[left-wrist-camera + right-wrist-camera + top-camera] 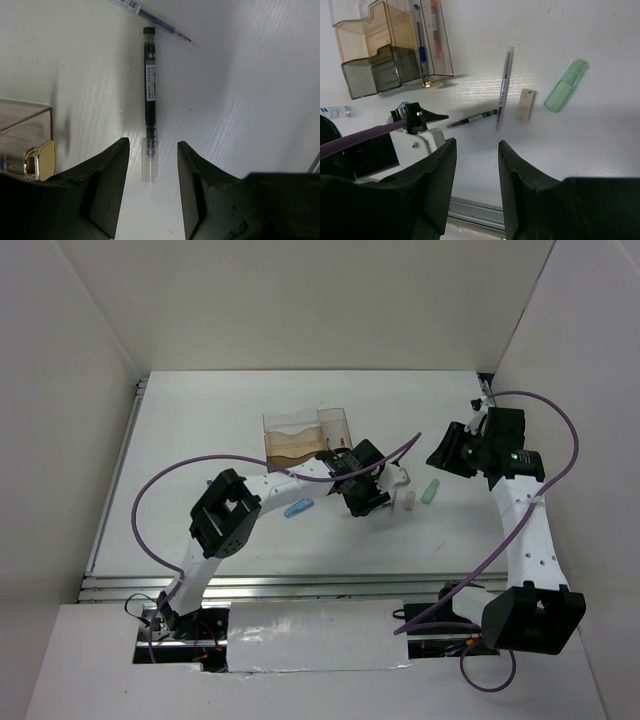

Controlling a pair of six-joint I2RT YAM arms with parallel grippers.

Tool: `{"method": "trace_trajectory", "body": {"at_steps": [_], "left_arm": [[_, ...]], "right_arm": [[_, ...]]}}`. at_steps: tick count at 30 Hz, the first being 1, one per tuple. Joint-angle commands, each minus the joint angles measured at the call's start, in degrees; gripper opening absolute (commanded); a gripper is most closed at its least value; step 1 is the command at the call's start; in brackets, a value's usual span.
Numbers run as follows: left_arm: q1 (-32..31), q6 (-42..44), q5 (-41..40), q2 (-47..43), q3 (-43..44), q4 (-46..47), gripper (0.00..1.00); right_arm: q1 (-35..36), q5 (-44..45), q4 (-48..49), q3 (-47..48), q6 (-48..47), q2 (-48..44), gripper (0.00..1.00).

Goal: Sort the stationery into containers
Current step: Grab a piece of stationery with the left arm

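Observation:
My left gripper [152, 145] is open low over the table, and the clear-capped end of a black pen [150, 85] lies between its fingertips, untouched. A clear dark-blue pen [160, 19] lies across just beyond it. In the top view the left gripper [375, 500] sits right of the clear and brown-tinted organizer [300, 437]. My right gripper [477, 145] is open and empty, raised at the right [441, 453]. Its view shows the black pen [472, 119], the clear pen [504, 87], a beige piece [525, 105], a mint-green piece [565, 85] and the organizer [375, 50].
A blue pen [420, 47] and a red pen [434, 27] stand in the organizer's narrow clear bin. A small gold item [427, 84] lies by its corner. A white blue-capped bottle [332, 111] lies at the left. A blue piece [298, 508] lies below the organizer. White walls enclose the table.

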Motion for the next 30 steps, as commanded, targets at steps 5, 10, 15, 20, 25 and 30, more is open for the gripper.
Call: {"method": "trace_trajectory", "body": {"at_steps": [5,10,15,20,25,30], "left_arm": [[0.2,1.3,1.3,4.0,1.8,1.6,0.53],[-0.1,0.4,1.1,5.9,2.5,2.2,0.45],[-0.8,0.5,-0.6,6.2,1.1,1.6,0.33],[-0.6,-0.3,0.0,1.6,-4.8,0.6,0.11],[-0.6,-3.3,1.6,-9.5,-10.5,0.2,0.0],[0.3,-11.1,-0.7,-19.5,-9.9,-2.0,0.0]], "right_arm": [[-2.0,-2.8,0.6,1.0,0.4,-1.0,0.46],[-3.4,-3.0,0.6,1.4,0.5,-1.2,0.46],[-4.1,-3.7,0.6,1.4,0.6,-0.8,0.45],[-4.2,-3.2,0.2,2.2,0.1,-0.4,0.45],[-4.5,-2.9,0.6,4.4,0.3,1.0,0.44],[-4.4,-2.9,1.5,5.5,1.0,3.3,0.44]]}}
